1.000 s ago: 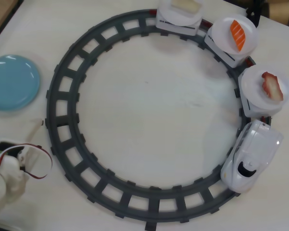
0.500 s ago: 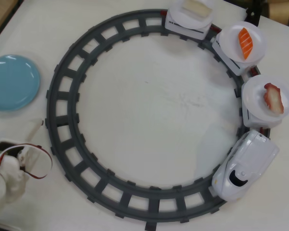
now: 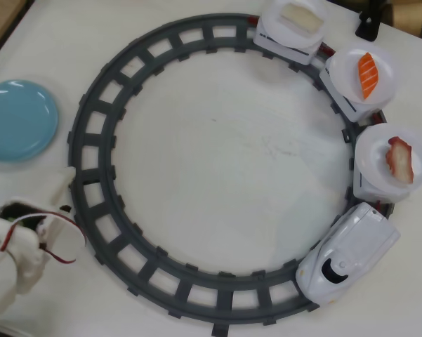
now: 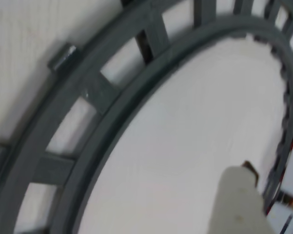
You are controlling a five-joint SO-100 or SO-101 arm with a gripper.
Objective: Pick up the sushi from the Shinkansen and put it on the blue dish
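Observation:
In the overhead view the white Shinkansen (image 3: 347, 256) stands on the grey ring track (image 3: 91, 133) at the lower right. It pulls three wagons topped with white plates. The nearest plate (image 3: 379, 151) bears the sushi (image 3: 400, 160), dark red over whitish pink. The blue dish (image 3: 17, 119) lies empty at the left, outside the track. My gripper (image 3: 62, 193) is at the lower left by the track's outer edge, below the dish and far from the train. The wrist view shows only one pale finger (image 4: 236, 195) over the table inside the track (image 4: 102, 97). The jaws' spacing does not show.
The middle plate holds an orange striped salmon piece (image 3: 367, 74), the last a pale cream piece (image 3: 302, 17). A black stand (image 3: 368, 24) sits at the top right. My white arm with red wires (image 3: 14, 253) fills the lower left corner.

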